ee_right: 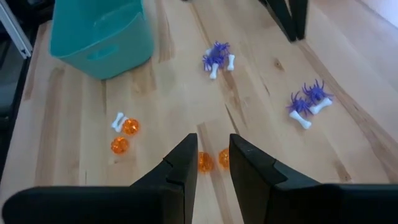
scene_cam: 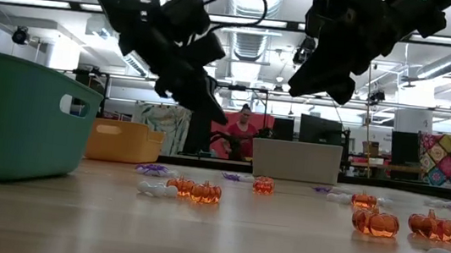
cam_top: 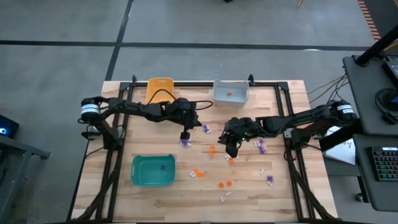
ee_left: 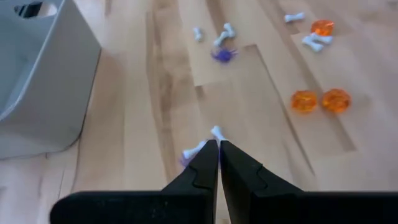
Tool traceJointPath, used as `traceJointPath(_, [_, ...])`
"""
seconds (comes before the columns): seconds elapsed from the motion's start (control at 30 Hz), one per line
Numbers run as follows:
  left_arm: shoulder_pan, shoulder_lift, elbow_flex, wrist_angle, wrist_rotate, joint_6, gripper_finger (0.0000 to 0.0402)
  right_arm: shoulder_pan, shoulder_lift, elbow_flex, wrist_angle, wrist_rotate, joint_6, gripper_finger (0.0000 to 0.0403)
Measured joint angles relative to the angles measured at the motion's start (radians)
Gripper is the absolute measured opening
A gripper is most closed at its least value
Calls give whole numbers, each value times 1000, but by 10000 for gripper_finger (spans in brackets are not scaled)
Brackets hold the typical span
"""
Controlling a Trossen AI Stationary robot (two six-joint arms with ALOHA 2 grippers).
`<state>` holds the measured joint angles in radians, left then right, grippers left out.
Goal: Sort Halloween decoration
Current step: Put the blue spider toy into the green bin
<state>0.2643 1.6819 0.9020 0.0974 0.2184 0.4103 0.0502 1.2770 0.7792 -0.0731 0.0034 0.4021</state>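
Orange pumpkins (scene_cam: 375, 222) lie closest on the counter (cam_top: 280, 193), mixed with white bones (ee_right: 119, 121) and purple spiders (ee_right: 216, 55) — all waiting for a bin. Left hand (ee_left: 217, 149) hangs low over a bone and spider, fingers pinched shut on nothing I can see. Right hand (ee_right: 213, 149) hovers nearly shut above two pumpkins — likely about to grab one.

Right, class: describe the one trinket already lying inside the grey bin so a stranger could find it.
Start at the grey bin on the table's far edge, beside the orange-yellow bin. Inside lies one small orange trinket, the only piece in that bin; every other orange one lies loose on the wooden table.
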Motion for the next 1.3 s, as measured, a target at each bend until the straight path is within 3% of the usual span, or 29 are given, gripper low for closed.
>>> traceJointPath(0.6, [28, 113, -1, 96, 0, 0, 98, 0, 0, 0, 34, 1, -9, 84])
traceJointPath(1.3, [50, 182, -1, 193, 2, 51, 104, 0, 0, -1, 53, 1, -20, 86])
